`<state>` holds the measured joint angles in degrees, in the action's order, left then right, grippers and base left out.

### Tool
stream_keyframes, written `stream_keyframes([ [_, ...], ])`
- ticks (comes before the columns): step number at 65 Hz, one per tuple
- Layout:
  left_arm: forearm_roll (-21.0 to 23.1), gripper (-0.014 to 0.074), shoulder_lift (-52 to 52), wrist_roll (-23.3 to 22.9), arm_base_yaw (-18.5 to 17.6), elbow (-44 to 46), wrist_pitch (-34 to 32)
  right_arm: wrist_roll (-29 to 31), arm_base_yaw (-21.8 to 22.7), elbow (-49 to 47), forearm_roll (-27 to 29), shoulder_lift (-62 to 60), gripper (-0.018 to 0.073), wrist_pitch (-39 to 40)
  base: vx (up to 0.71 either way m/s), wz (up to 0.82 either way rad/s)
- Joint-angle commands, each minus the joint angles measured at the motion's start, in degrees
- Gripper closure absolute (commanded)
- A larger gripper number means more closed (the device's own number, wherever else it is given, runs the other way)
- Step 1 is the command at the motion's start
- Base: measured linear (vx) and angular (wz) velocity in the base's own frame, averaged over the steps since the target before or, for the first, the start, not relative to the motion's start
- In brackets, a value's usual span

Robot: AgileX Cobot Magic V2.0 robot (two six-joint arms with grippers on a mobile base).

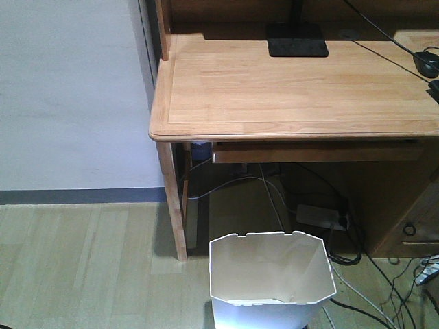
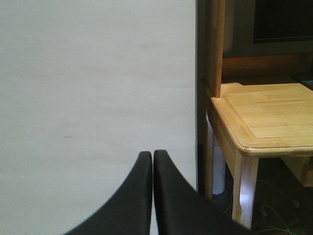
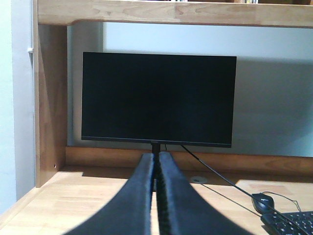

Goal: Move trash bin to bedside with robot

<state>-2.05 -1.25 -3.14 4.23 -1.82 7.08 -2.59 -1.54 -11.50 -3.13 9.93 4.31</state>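
Trash bin (image 1: 271, 271) is standing on the floor (image 1: 82, 260) at the bottom of the front view, mouth up and apparently empty. It is sitting just in front of the tabletop (image 1: 288, 96), near its corner leg (image 1: 175, 205).

It is looking like thin white moulded plastic, so I am judging it light, fairly stiff at the notched rim and springy in the tapering walls. It is probably also smooth enough to be slipping under a weak pinch. The rim is offering the likeliest hold, with one jaw inside and one outside, pinching a flat stretch between notches. Squeezing the sloped sides from outside is risking a slide. Taken on one side only, so light a bin could be tilting or swinging.

Both pairs of jaws are sitting fully closed, tips touching, gripping nothing. The left jaws are pointing at the wall (image 2: 88, 98) beside the tabletop corner. The right jaws are aiming at the monitor (image 3: 159, 98), well apart from the bin.

The frame edge is cutting off the bin's base, so its footing is not showing. A ragged line across the bin is proving hard to read: what it is, I cannot tell. Cables (image 1: 346, 247) are trailing on the floor just beside the bin, and whether any is touching it is unclear. The bedside is not appearing in any view.
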Motion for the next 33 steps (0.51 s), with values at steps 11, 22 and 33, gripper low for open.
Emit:
stream_keyframes([
  [11, 0.12, 0.0603, -0.31, -0.25, -0.35, 1.38, -4.19, 0.06, -0.04, -10.4, -0.59, 14.09, 0.0568, -5.22, 0.0, 0.0],
  [22, 0.12, 0.0603, -0.31, -0.25, -0.35, 1.38, -4.19, 0.08, -0.04, -10.53, 0.11, 17.84, 0.0568, -10.85, 0.0, 0.0],
  [33, 0.12, 0.0603, -0.31, -0.25, -0.35, 1.38, -4.19, -0.53, -0.04, -10.53, 2.54, 20.1, 0.0568, -11.0, 0.0, 0.0],
])
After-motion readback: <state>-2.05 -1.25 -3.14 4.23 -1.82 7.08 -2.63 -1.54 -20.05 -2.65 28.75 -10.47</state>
